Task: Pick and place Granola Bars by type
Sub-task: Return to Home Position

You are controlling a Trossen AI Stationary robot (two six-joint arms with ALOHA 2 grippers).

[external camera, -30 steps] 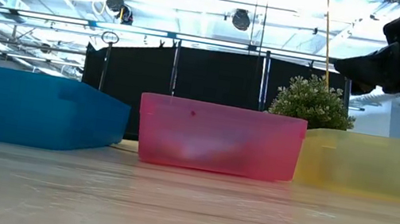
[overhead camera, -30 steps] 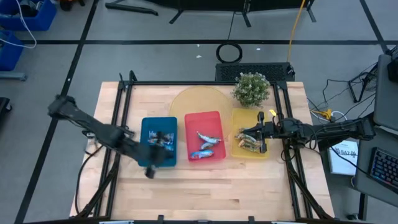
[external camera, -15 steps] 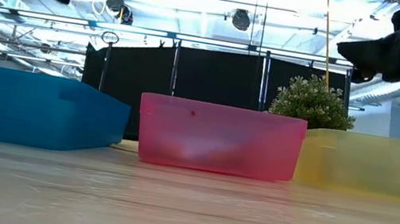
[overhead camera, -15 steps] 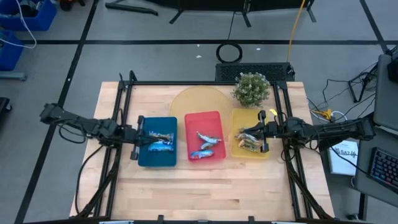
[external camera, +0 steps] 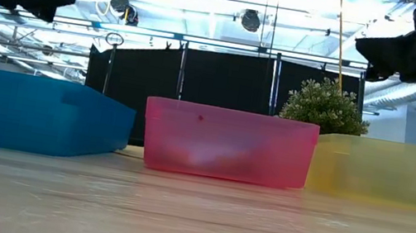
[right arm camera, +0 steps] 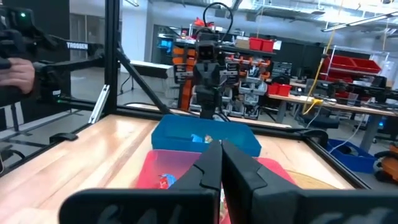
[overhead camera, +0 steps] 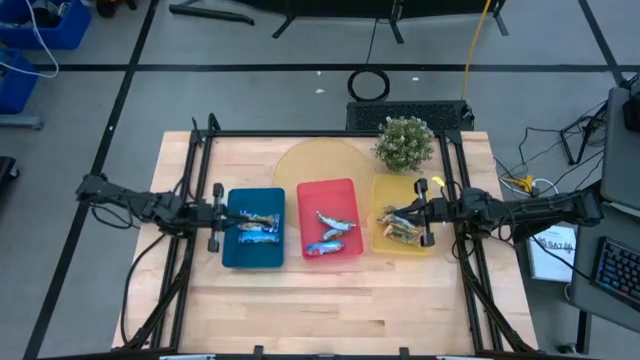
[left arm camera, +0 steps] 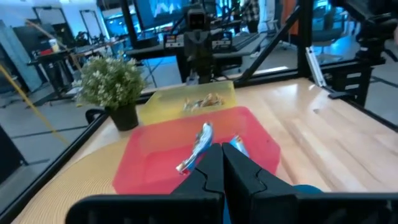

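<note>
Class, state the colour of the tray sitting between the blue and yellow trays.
The middle tray is red, clearest in the high view.

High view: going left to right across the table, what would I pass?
First the left end effector, shut → blue rectangular plastic tray → red rectangular plastic tray → yellow rectangular plastic tray → right end effector, shut, over that last tray's right edge.

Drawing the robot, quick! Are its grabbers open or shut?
Left gripper: shut, empty, at blue tray's edge.
Right gripper: shut, empty, at yellow tray's edge.
</note>
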